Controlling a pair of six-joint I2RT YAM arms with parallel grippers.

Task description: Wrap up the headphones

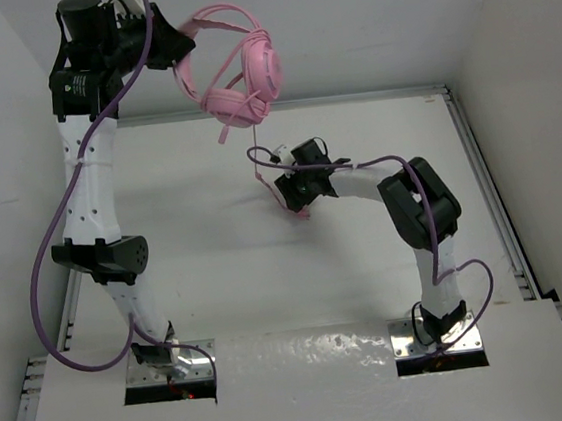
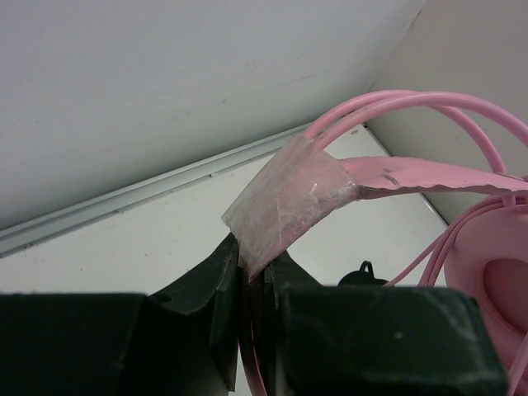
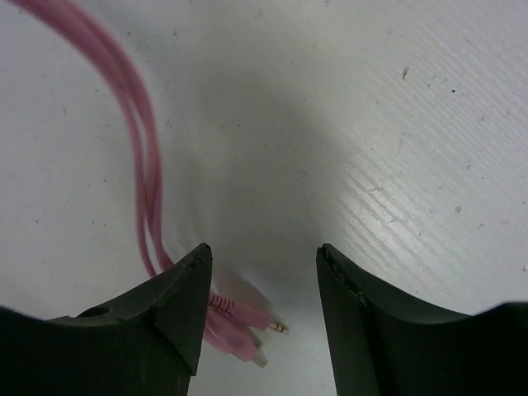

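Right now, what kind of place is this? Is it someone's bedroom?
Not a bedroom; most likely a robot test booth. Bare white walls box in a white table, and a left arm and right arm are bolted to its near edge.

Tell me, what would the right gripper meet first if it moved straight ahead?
Probably the headphone cord's plug, lying beside one finger, then the white table; depth is unclear.

The headphones (image 1: 264, 63) look glossy plastic, the table (image 1: 197, 270) matt, scuffed.
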